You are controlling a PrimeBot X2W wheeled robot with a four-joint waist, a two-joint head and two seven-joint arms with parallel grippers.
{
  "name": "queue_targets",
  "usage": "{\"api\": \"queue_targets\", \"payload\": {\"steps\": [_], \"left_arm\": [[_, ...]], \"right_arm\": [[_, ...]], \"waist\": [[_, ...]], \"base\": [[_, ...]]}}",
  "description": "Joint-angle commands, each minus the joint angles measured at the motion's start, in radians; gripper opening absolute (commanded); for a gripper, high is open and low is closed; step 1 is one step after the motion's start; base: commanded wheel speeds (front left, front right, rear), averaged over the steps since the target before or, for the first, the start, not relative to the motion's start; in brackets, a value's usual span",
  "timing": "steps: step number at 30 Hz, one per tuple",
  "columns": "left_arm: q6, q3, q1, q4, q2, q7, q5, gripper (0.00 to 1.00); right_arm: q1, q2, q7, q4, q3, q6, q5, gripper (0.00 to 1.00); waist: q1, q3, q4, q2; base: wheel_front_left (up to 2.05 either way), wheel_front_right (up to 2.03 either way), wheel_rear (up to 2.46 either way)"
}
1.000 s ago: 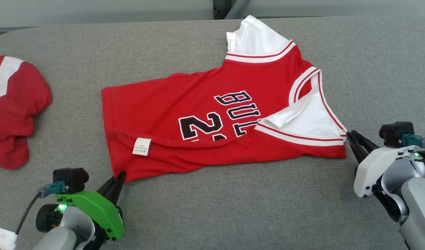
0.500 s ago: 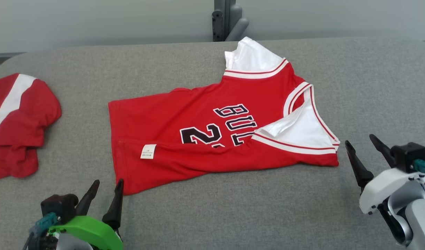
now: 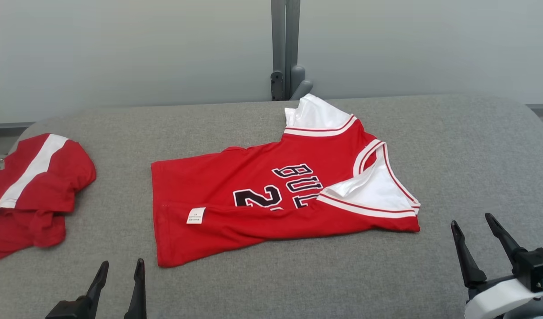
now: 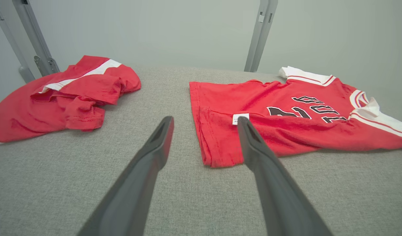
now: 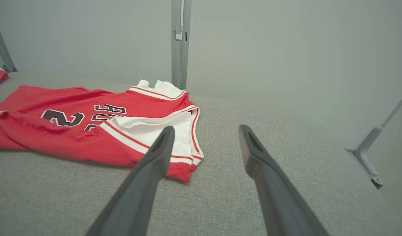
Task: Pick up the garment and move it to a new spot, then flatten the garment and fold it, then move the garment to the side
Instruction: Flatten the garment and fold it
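Garment first: the red jersey with white sleeves lies spread on the grey table just in front of the post, its far sleeve almost at the post's foot and close to the table's back edge. Its near long edge is turned over onto the body, hiding the lower part of the black lettering and showing a white tag. 1 second ago both grippers were pinched on the 2 ends of that turned-over edge. Now the left gripper, well forward and left of the post, has its fingers spread wide with nothing between them. The right gripper, well forward and right of the post, is just as wide and empty. Both have drawn back off the cloth, and the head camera has tilted up as well, so the whole scene sits lower in its view. I judge that 1 lengthwise fold has been laid and let go; the far side is not yet folded, and the move to the side comes after that. For room, bare table runs along the whole front of the jersey and widely to the right of the post. Far left of the post a second red garment lies bunched, well apart from the jersey, so that side is tighter.
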Motion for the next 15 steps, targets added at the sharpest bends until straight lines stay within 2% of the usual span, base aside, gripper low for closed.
{"api": "queue_targets", "payload": {"steps": [1,5,11,15], "left_arm": [[-0.008,0.023,0.022,-0.007,-0.009,-0.004,0.034,1.00],[-0.045,0.086,0.057,-0.012,-0.062,-0.004,0.124,1.00],[-0.116,0.177,0.087,0.007,-0.134,-0.004,0.195,1.00],[-0.170,0.225,0.077,0.029,-0.168,-0.004,0.236,1.00]], "right_arm": [[0.016,0.008,-0.009,-0.006,-0.010,-0.001,-0.010,1.00],[0.049,0.031,-0.015,-0.019,-0.023,-0.001,-0.021,1.00],[0.070,0.058,-0.015,-0.041,-0.041,-0.001,-0.028,1.00],[0.051,0.069,-0.015,0.010,-0.032,-0.001,0.002,1.00]], "waist": [[0.0000,-0.020,0.000,0.0000],[0.0000,-0.031,0.002,0.0000],[0.0000,-0.033,0.000,0.0000],[0.0000,-0.019,-0.003,0.0000]], "base": [[0.00,0.00,0.00],[0.00,0.00,0.00],[0.00,0.00,0.00],[0.00,0.00,0.00]]}}
